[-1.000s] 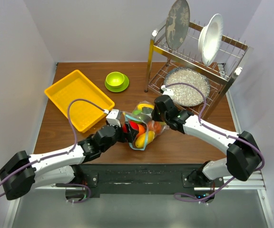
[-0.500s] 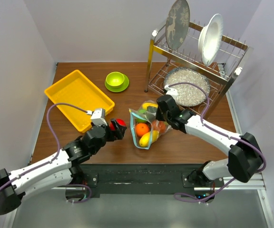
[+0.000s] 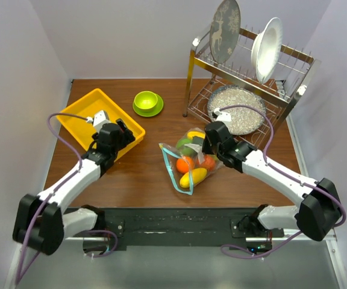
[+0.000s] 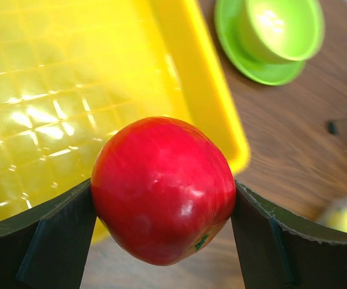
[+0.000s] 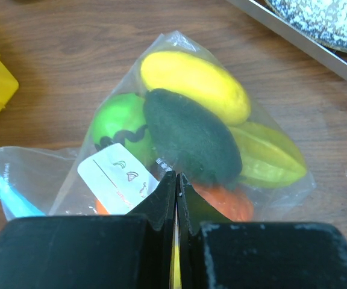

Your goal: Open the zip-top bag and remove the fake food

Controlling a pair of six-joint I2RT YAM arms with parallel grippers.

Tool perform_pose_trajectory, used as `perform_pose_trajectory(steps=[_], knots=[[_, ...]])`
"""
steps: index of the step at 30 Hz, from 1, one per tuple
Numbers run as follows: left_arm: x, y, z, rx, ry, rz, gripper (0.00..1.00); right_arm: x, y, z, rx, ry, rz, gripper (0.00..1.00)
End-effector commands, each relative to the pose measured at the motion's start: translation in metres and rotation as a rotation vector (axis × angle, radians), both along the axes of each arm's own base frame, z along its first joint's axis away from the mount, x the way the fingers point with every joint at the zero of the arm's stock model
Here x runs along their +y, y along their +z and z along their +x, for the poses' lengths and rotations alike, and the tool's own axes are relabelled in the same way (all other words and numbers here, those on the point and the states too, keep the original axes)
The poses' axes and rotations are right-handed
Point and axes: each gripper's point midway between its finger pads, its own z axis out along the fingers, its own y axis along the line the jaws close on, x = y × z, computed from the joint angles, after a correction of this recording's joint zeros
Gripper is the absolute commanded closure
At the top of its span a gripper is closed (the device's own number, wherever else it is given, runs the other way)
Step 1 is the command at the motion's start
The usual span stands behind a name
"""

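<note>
A: Where is the zip-top bag point(image 3: 188, 161)?

B: It lies on the wooden table point(image 3: 137, 180), about midway between the 2 arms and nearer than the dish rack point(image 3: 246, 72). Its teal zip strip point(image 3: 172, 174) runs along the near-left side, and the mouth gapes there.

A: And the fake food?

B: Most of it sits inside the bag. The right wrist view shows a yellow fruit point(image 5: 194, 84), a dark green avocado point(image 5: 191, 135) lying against it, a bright green fruit point(image 5: 116, 123), a star fruit point(image 5: 267, 156) and something orange point(image 5: 228, 201) underneath. 1 piece is out: a red apple point(image 4: 163, 189).

A: Who has the apple?

B: The left gripper point(image 4: 161, 235). Its 2 dark fingers point(image 4: 53, 241) press on either side of the apple, spread just as wide as the fruit. It hangs over the rim of the yellow tray point(image 4: 53, 90), with the lime-green bowl point(image 4: 270, 30) on its saucer point(image 4: 234, 54) well beyond.

A: The right gripper point(image 5: 175, 201)?

B: Its jaws are pressed together with barely a sliver between them, pinching the bag's clear plastic just beside a white label point(image 5: 119, 177), at the end away from the zip strip
</note>
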Motion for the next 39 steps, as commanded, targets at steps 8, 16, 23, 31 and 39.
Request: perform_pose_trajectory(steps=[8, 16, 23, 31, 39], knots=[[0.021, 0.007, 0.059, 0.002, 0.039, 0.028, 0.18, 0.003, 0.006, -0.009, -0.012, 0.059, 0.040, 1.00], [0.036, -0.002, 0.043, 0.088, 0.076, 0.101, 0.01, 0.004, 0.013, -0.019, -0.016, 0.098, 0.064, 0.78], [0.023, 0.008, 0.026, 0.072, -0.002, 0.057, 0.12, 0.001, 0.017, -0.028, -0.011, 0.122, 0.070, 0.66], [-0.059, -0.011, -0.055, 0.073, -0.266, -0.037, 0.50, 0.001, 0.007, -0.058, 0.015, 0.165, 0.145, 0.67], [-0.179, -0.018, -0.135, 0.079, -0.605, -0.075, 0.64, 0.012, -0.011, -0.088, 0.034, 0.183, 0.146, 0.72]])
